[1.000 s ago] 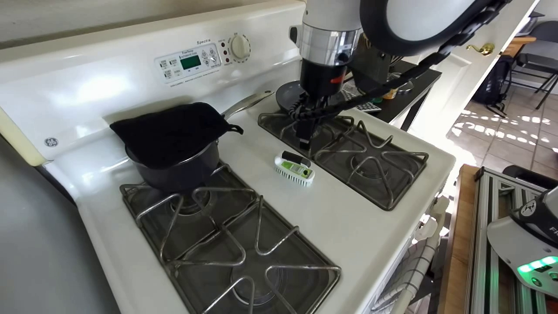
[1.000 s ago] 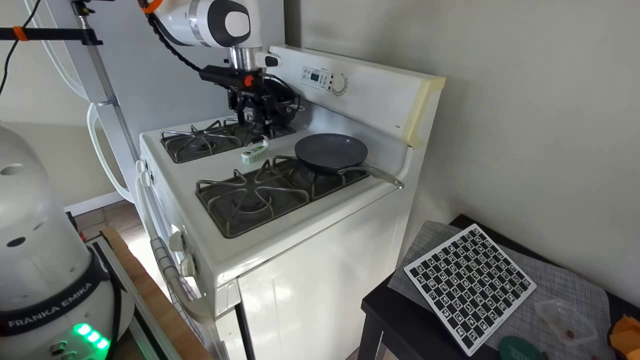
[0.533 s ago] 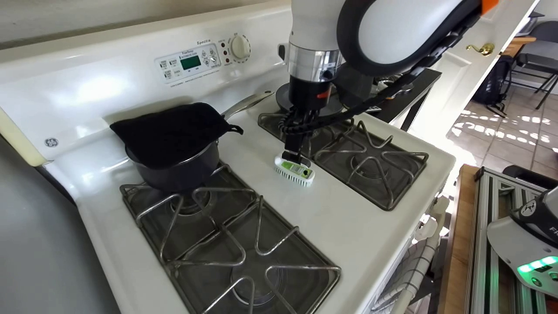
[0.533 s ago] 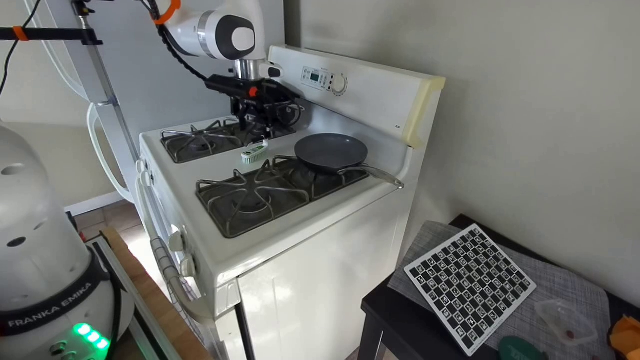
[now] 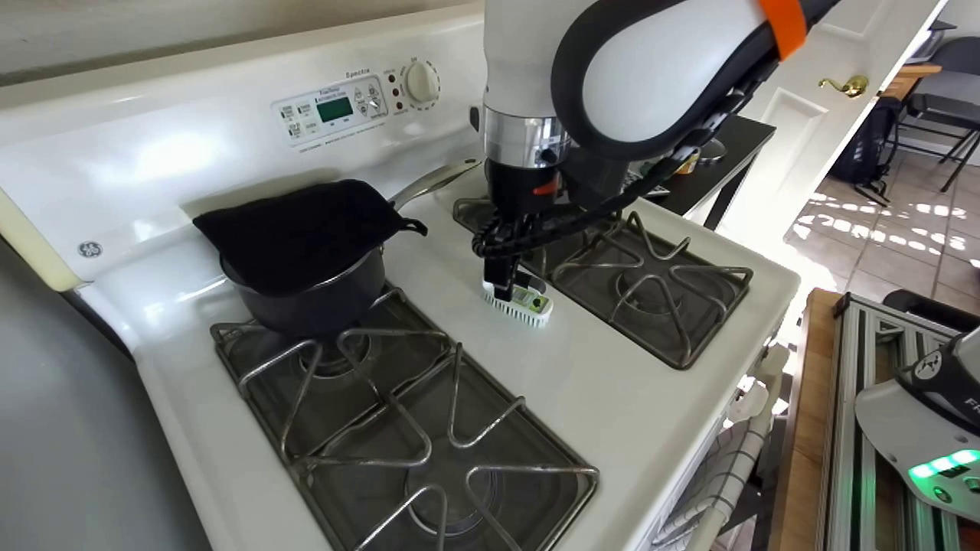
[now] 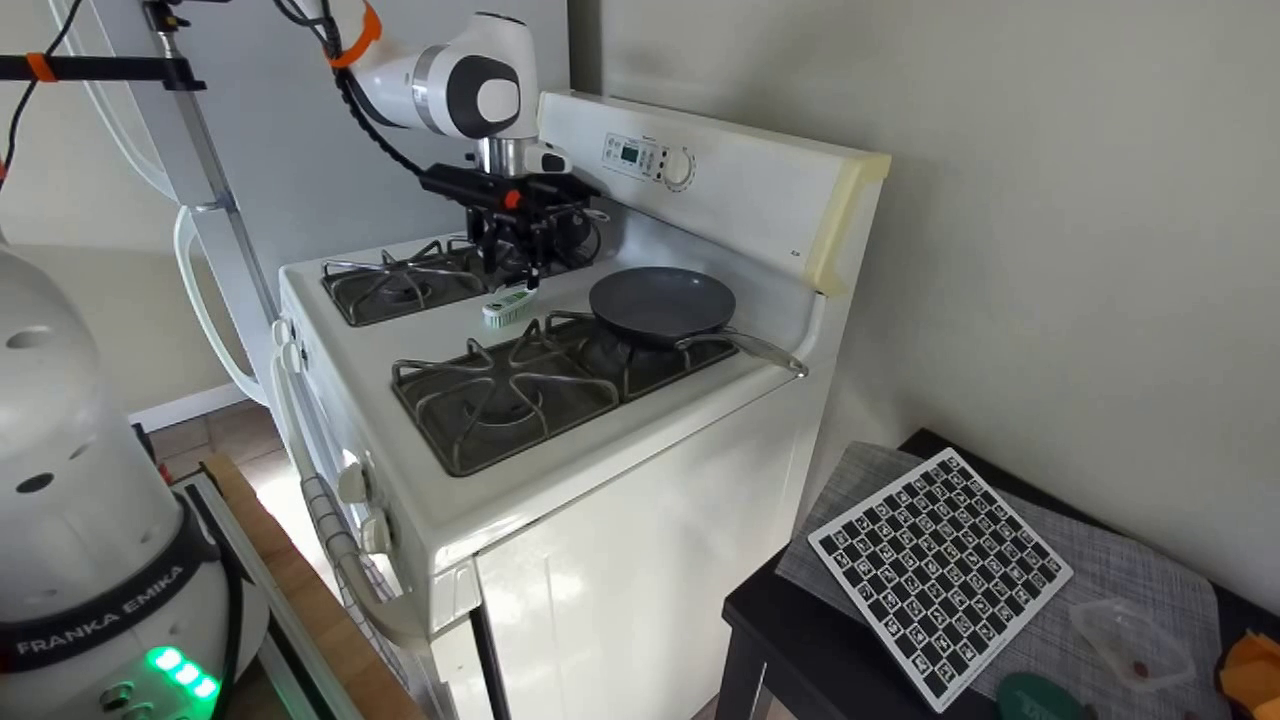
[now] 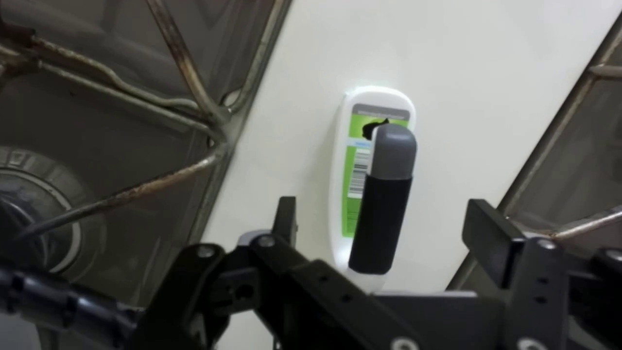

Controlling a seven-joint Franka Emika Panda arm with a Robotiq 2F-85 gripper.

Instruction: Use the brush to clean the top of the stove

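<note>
Your gripper (image 7: pixel 380 223) hung spread at the brush (image 7: pixel 377 187) on the stove (image 7: pixel 461 78), grasping nothing.
In the wrist view, your fingers (image 7: pixel 285 218) flanked the black handle (image 7: pixel 382 216); an off-centre clench there could let the brush pivot under scrubbing. Its long axis lay between the grates (image 7: pixel 185 61), grey tip (image 7: pixel 394 148) pointing away from the fingers. In an exterior view, the bristles (image 5: pixel 521 313) faced down and the axis ran far left to near right; dropping too low, you might jam a finger on the brush's back. In an exterior view, the brush (image 6: pixel 508 308) ran near left to far right; a wide rightward stroke might bump the skillet (image 6: pixel 663 303).
</note>
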